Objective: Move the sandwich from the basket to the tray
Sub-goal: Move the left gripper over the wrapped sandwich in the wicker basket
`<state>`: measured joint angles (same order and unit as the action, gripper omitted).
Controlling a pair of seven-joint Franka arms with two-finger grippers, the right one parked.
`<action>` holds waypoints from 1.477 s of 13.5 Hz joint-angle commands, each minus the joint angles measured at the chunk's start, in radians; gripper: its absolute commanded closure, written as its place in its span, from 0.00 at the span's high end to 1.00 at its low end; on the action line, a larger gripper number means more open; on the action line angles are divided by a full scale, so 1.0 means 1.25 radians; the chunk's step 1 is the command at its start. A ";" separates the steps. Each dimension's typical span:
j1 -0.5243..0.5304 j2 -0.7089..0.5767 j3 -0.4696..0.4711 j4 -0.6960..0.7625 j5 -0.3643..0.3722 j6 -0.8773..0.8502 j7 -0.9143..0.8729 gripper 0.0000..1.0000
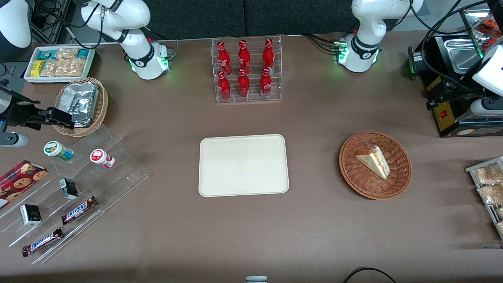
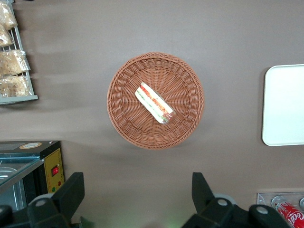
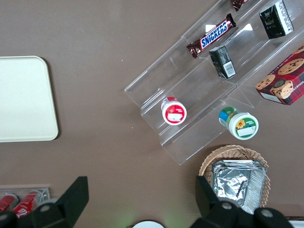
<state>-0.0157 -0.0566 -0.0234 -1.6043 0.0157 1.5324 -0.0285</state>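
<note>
The sandwich (image 1: 373, 160) (image 2: 154, 103), a pale wedge with red and green filling, lies in the middle of the round reddish-brown wicker basket (image 1: 353, 173) (image 2: 123, 118). The cream rectangular tray (image 1: 243, 165) (image 2: 285, 104) sits bare at the table's centre, beside the basket and toward the parked arm's end. My gripper (image 2: 137, 190) hangs high over bare tabletop, well apart from the basket and farther from the front camera than it, near the black machine. Its fingers (image 2: 71, 192) stand wide open with nothing between them.
A clear rack of red bottles (image 1: 247, 70) (image 2: 289, 211) stands farther from the front camera than the tray. A black machine (image 1: 452, 98) (image 2: 28, 166) and a rack of snack packets (image 1: 487, 184) (image 2: 12, 61) sit at the working arm's end. Acrylic steps (image 1: 78, 184) with snacks lie toward the parked arm's end.
</note>
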 commanded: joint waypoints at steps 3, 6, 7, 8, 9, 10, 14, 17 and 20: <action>-0.003 0.055 0.009 0.027 0.003 -0.069 -0.057 1.00; -0.003 0.126 0.009 0.022 0.000 -0.092 -0.197 1.00; -0.003 0.152 0.008 0.021 -0.002 -0.084 -0.272 1.00; -0.003 0.169 0.008 0.012 -0.006 -0.069 -0.330 1.00; -0.005 0.175 0.008 -0.012 -0.006 -0.041 -0.368 1.00; -0.006 0.175 0.008 -0.050 -0.006 0.008 -0.410 1.00; -0.014 0.212 0.003 -0.163 -0.008 0.234 -0.638 1.00; -0.028 0.272 0.003 -0.169 -0.010 0.297 -0.672 1.00; -0.030 0.308 -0.003 -0.201 -0.010 0.394 -0.755 1.00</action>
<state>-0.0419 0.3104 -0.0271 -1.8345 0.0116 1.9634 -0.9118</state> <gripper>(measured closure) 0.000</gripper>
